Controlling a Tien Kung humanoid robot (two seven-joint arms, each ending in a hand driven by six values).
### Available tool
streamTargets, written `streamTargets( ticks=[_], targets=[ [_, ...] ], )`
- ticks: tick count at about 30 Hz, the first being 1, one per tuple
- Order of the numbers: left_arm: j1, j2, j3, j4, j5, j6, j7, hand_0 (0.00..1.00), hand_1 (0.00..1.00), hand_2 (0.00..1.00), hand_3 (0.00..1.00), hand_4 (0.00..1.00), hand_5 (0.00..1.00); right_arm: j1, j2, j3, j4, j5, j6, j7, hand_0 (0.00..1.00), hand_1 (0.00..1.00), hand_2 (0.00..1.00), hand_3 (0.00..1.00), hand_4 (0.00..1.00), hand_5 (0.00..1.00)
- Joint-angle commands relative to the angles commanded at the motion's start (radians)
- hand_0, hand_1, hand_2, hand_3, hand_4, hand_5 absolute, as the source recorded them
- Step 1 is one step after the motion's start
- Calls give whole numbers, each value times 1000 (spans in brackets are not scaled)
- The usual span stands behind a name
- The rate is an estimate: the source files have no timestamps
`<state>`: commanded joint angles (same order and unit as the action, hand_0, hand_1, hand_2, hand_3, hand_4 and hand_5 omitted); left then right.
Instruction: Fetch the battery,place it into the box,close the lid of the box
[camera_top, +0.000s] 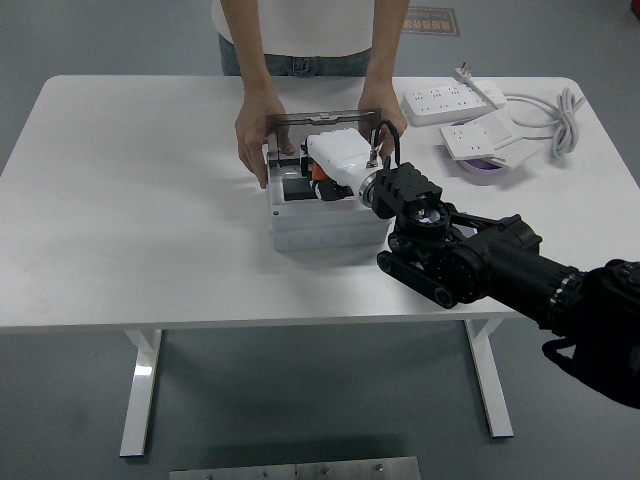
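Note:
A light grey box (320, 225) stands mid-table with its clear lid (320, 119) raised upright at the back. A person at the far side steadies the lid and box with one hand (254, 135) on the left and the other hand (386, 104) on the right. My right hand (330, 172), under its white back cover, hangs over the open box and reaches down into it. A dark object (293, 187) lies inside the box beside the hand; whether it is the battery is unclear. My black right arm (470, 262) crosses the table's right front.
Two white power strips (450, 98) (490, 135) and a coiled white cable (562, 110) lie at the back right, with a purple item (487, 168) beside them. The table's near edge (250, 322) runs below the box.

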<state>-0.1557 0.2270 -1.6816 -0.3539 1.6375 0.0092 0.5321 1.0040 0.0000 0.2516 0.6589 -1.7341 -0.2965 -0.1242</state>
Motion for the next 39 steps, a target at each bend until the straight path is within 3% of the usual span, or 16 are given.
streamTargets(
  ticks=[9,19,33,34,39],
  targets=[
    [-8,0,-4,1,10,-6,-1,530,732,637,539,267,2,10,0,-18,-8,35,-56,28,243,234,364,329,14,2],
    [-14,1,-8,1,17,-9,-1,529,732,637,539,263,2,17,0,-39,-18,76,-83,47,249,233,357,325,14,2],
    [-14,0,-10,0,20,-12,0,529,732,637,539,259,2,10,0,-31,-32,140,-59,77,254,237,357,332,17,2],
    [-14,0,-10,0,20,-12,-1,528,732,637,539,257,2,10,0,-31,-33,143,-57,80,295,249,370,354,68,2],
    [-14,-1,-10,0,21,-12,0,528,732,637,539,257,2,9,0,-29,-35,152,-50,90,295,249,370,354,68,2]
  ],
)
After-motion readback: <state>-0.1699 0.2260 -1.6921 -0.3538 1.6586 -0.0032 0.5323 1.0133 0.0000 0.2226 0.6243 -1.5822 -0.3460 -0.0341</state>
